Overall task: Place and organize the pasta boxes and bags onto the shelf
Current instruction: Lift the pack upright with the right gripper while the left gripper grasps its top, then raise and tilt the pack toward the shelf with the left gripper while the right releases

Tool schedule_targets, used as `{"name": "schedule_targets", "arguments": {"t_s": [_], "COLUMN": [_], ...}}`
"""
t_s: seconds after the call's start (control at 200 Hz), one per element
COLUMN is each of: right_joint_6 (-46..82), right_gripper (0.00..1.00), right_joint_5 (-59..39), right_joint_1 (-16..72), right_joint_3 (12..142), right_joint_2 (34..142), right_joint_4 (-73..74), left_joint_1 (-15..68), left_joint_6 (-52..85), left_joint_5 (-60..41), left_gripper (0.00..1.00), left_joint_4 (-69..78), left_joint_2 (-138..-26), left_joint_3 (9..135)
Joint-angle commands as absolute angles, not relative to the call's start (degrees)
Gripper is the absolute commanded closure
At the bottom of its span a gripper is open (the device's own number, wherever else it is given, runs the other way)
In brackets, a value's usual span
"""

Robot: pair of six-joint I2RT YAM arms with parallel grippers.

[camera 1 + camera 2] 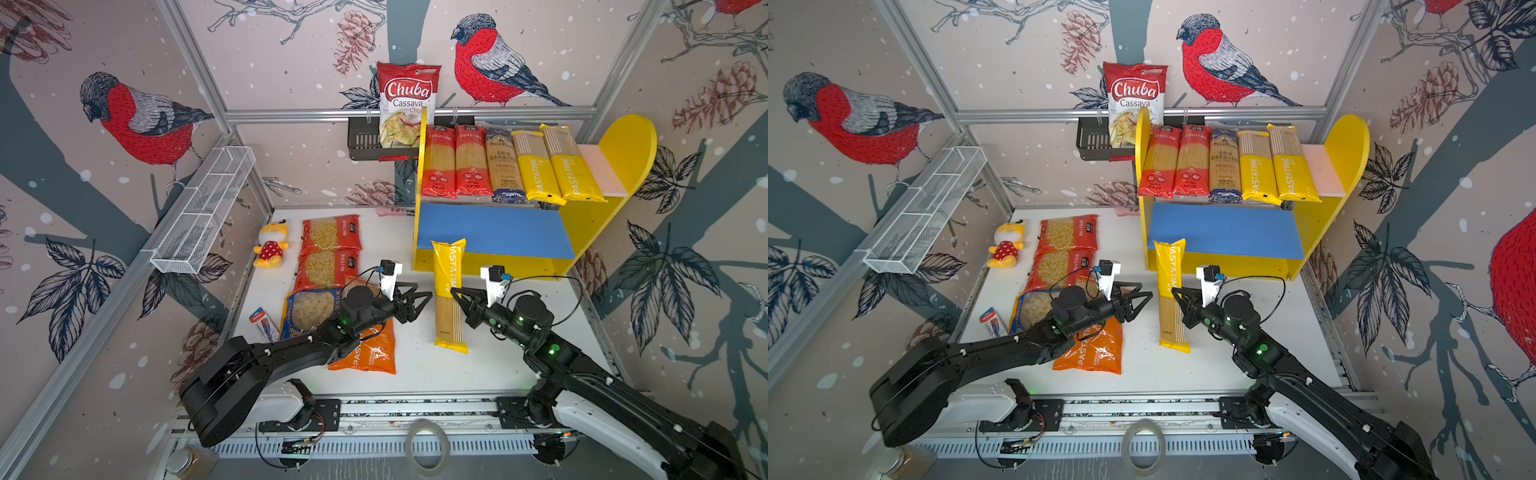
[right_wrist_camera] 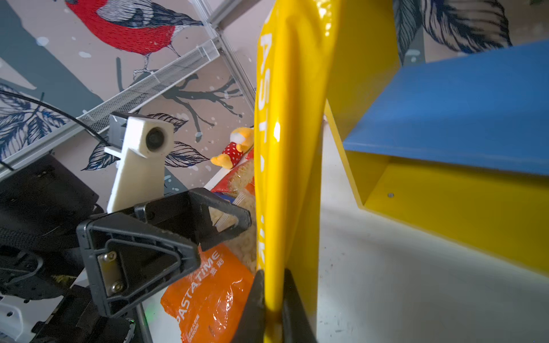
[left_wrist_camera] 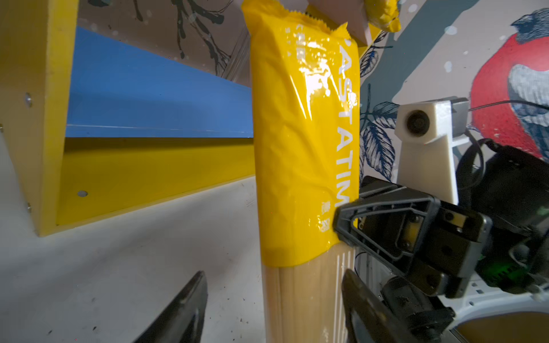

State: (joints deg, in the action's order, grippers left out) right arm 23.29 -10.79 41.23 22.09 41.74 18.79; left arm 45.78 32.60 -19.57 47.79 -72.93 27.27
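Five spaghetti packs (image 1: 505, 164) flat on shelf (image 1: 623, 143), pink board (image 1: 600, 172); yellow pack (image 1: 448, 270) upright before blue board (image 1: 498, 232); four macaroni bags (image 1: 330, 235) on surface (image 1: 419, 374)

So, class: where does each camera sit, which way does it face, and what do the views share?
Top views: high over the robot's base, facing down at the table and shelf; left arm and right arm show.
Left wrist: on the left arm, facing the yellow spaghetti pack past the open left gripper; the right gripper shows.
Right wrist: on the right arm, facing that pack, clamped by the right gripper; the left gripper shows.
Shared: all four show the pack and shelf.
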Motion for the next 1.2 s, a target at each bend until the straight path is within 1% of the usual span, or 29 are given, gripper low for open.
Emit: {"name": "schedule_targets", "arguments": {"t_s": [0.0, 0.245, 0.425, 0.585, 0.735, 0.81, 0.88, 0.966, 1.041, 1.071, 1.116, 1.196], "right_joint_6": [19.06, 16.72, 15.52, 14.82, 13.77, 13.56, 13.62, 13.84, 14.20, 14.58, 15.15, 15.84], "right_gripper": [1.00, 1.00, 1.00, 1.00, 1.00, 1.00, 1.00, 1.00, 0.94, 0.90, 0.81, 0.72], "right_joint_5": [-16.28, -23.57, -28.38, -33.28, -34.39, -34.27, -33.80, -32.02, -30.06, -29.64, -28.68, -27.36], "right_joint_1": [41.48, 41.44, 41.48, 41.51, 41.54, 41.49, 41.48, 41.48, 41.47, 41.47, 41.48, 41.48], "right_joint_3": [23.97, 27.50, 30.03, 31.82, 33.11, 33.39, 33.42, 33.02, 32.12, 31.79, 31.25, 30.22], "right_joint_2": [42.18, 42.57, 44.18, 45.82, 46.66, 46.93, 47.15, 47.29, 47.22, 47.11, 46.87, 46.26], "right_joint_4": [33.42, 36.14, 35.95, 35.36, 34.46, 34.46, 34.50, 34.54, 34.89, 35.10, 35.29, 35.17], "left_joint_1": [45.44, 45.44, 45.53, 45.53, 45.53, 45.53, 45.53, 45.53, 45.53, 45.53, 45.53, 45.53], "left_joint_6": [31.51, 31.47, 33.80, 33.93, 33.61, 33.70, 33.75, 33.75, 33.59, 33.37, 32.98, 32.07], "left_joint_5": [-26.44, -30.24, -34.58, -37.48, -39.79, -40.58, -40.69, -40.87, -40.72, -40.63, -40.22, -39.02], "left_gripper": [0.30, 0.31, 0.35, 0.42, 0.56, 0.67, 0.75, 0.81, 0.84, 0.85, 0.86, 0.88], "left_joint_4": [52.21, 51.51, 54.73, 56.25, 56.24, 56.93, 57.38, 57.66, 57.61, 57.44, 57.16, 56.63], "left_joint_2": [-72.08, -72.16, -71.77, -71.11, -71.56, -71.74, -71.83, -71.89, -71.72, -71.63, -71.37, -70.78], "left_joint_3": [27.16, 28.16, 29.01, 29.25, 30.12, 30.45, 30.62, 30.94, 31.12, 31.19, 31.29, 31.43]}}
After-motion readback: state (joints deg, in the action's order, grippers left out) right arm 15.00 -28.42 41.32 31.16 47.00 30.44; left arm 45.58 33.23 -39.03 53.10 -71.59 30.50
